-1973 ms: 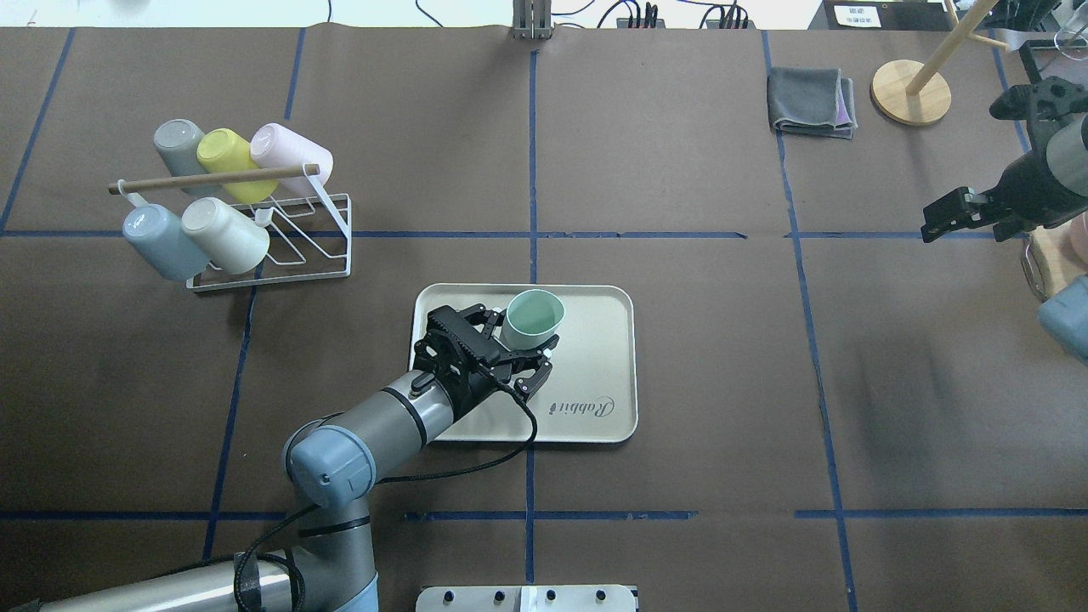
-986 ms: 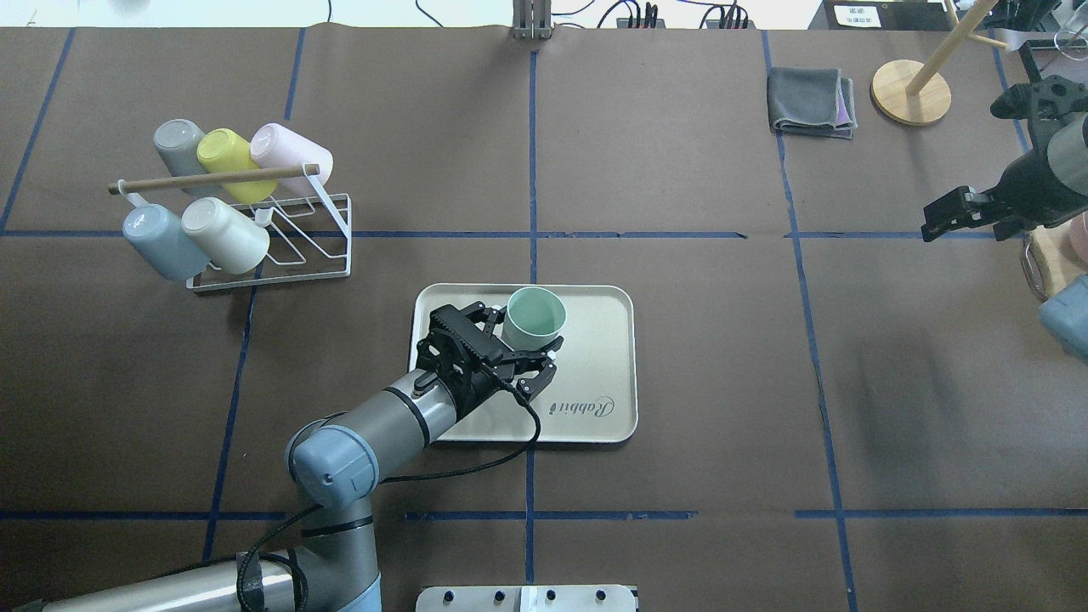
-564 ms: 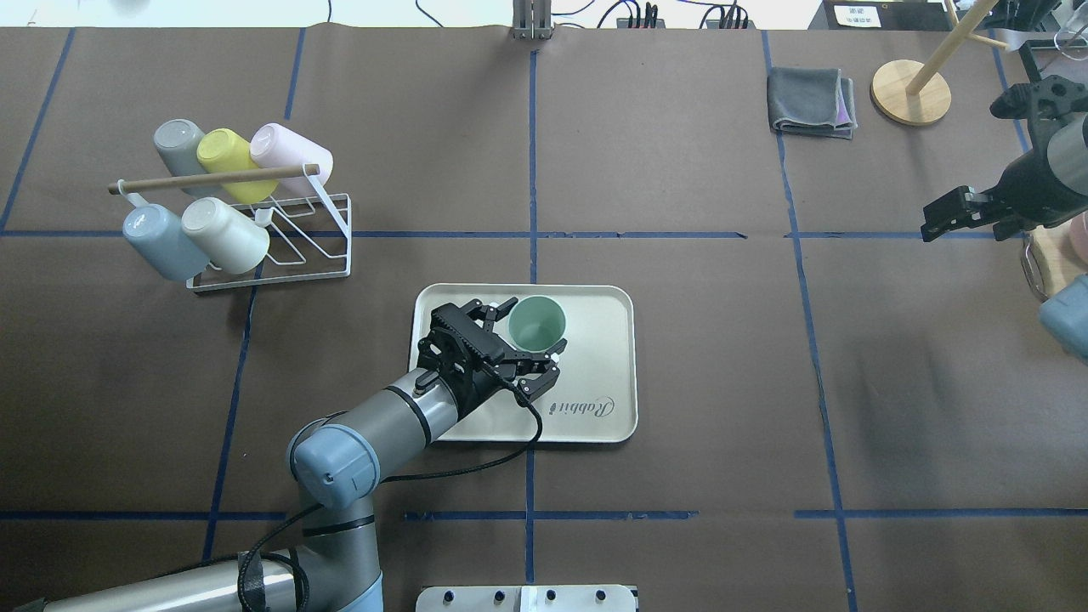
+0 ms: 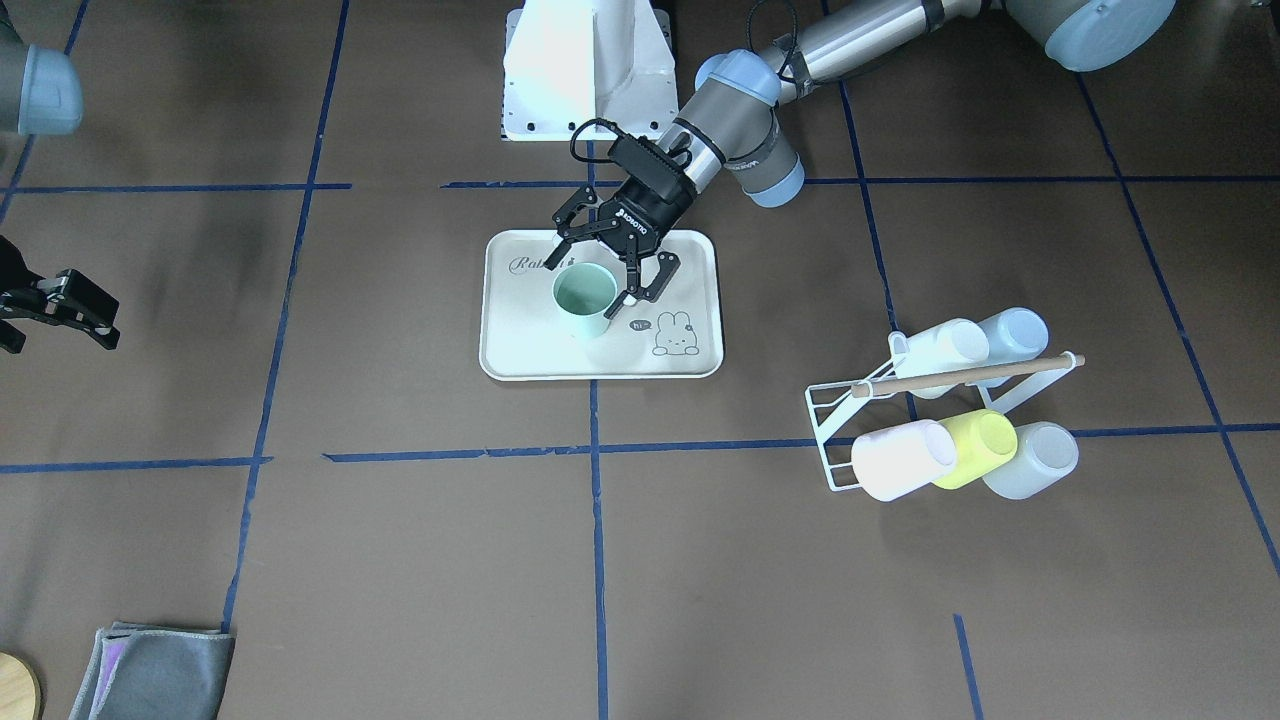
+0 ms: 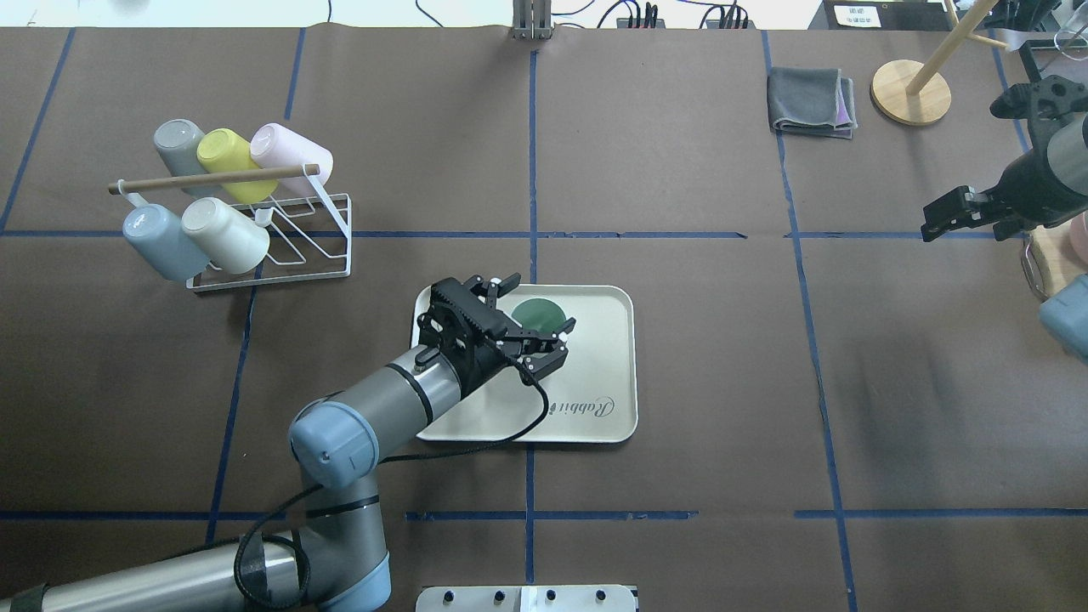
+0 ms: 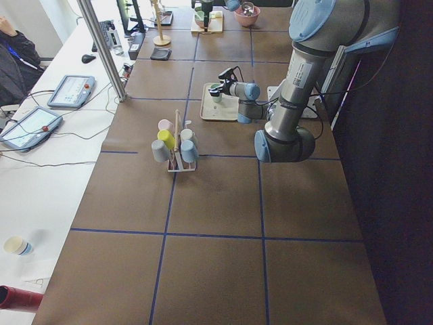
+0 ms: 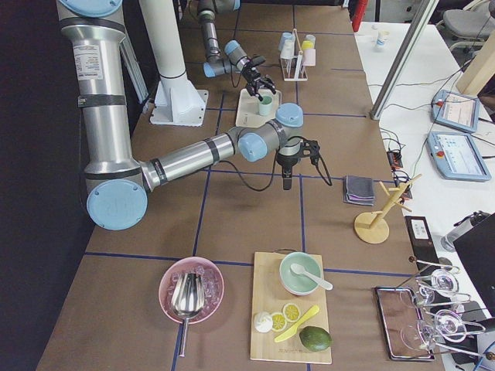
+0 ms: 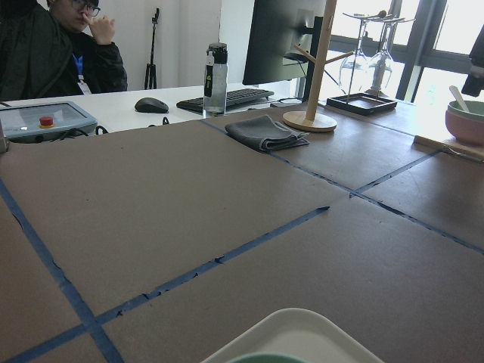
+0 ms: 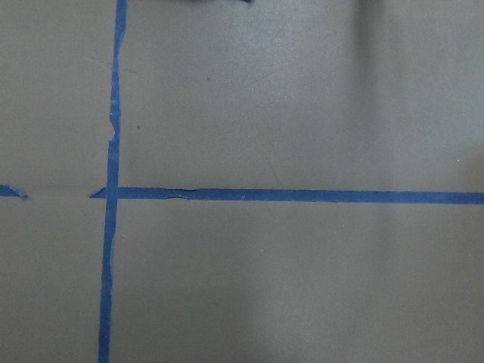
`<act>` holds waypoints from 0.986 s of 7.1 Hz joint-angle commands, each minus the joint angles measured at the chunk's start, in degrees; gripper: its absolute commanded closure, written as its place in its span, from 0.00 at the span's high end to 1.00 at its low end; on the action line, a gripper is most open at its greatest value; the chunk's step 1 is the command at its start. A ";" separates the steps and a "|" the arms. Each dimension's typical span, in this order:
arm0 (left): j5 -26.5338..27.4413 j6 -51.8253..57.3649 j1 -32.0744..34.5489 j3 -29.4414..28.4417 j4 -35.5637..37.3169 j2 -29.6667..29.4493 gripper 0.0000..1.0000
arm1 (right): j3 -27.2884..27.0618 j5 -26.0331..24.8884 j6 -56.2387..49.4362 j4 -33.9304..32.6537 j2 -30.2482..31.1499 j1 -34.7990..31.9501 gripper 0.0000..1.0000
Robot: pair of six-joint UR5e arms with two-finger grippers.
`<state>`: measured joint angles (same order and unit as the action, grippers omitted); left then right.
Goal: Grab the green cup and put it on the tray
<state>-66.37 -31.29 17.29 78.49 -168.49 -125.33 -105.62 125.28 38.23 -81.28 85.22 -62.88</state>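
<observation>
The green cup (image 4: 583, 292) stands upright on the cream tray (image 4: 520, 340), near the tray's middle. My left gripper (image 4: 600, 278) is open, with one finger on each side of the cup's rim and not squeezing it. In the overhead view the cup (image 5: 537, 312) looks dark inside, shaded by the left gripper (image 5: 531, 321) over the tray (image 5: 595, 340). The left wrist view shows mostly the table, with the tray's rim (image 8: 302, 336) and a sliver of the cup's rim (image 8: 265, 358) at the bottom. My right gripper (image 5: 935, 223) hangs open and empty far off at the table's right side.
A white wire rack (image 5: 280, 246) with several pastel cups lying on it stands to the tray's left. A folded grey cloth (image 5: 812, 102) and a wooden stand (image 5: 909, 92) are at the far right. A cutting board (image 7: 290, 317) and a pink bowl (image 7: 191, 290) sit beyond the right arm.
The cup went from tilted in the left gripper to standing upright on the tray. The left gripper opened and shifted slightly forward over it. The right arm has not moved.
</observation>
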 commanded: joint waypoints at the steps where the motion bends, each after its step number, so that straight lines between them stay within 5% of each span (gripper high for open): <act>1: -8.12 -0.09 5.88 9.25 12.74 -0.10 0.99 | -0.29 1.01 0.00 0.07 -0.06 -0.57 1.00; 4: -27.06 -2.97 21.31 23.43 30.27 3.84 0.99 | -0.47 6.27 -0.70 0.15 0.29 -4.87 1.00; 7: -58.49 -3.88 46.41 23.03 44.84 6.40 0.99 | -0.29 6.90 -0.79 0.15 -0.23 -6.47 1.00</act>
<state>-111.59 -35.38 52.58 101.64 -130.93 -120.07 -106.05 131.97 37.46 -81.07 85.26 -68.94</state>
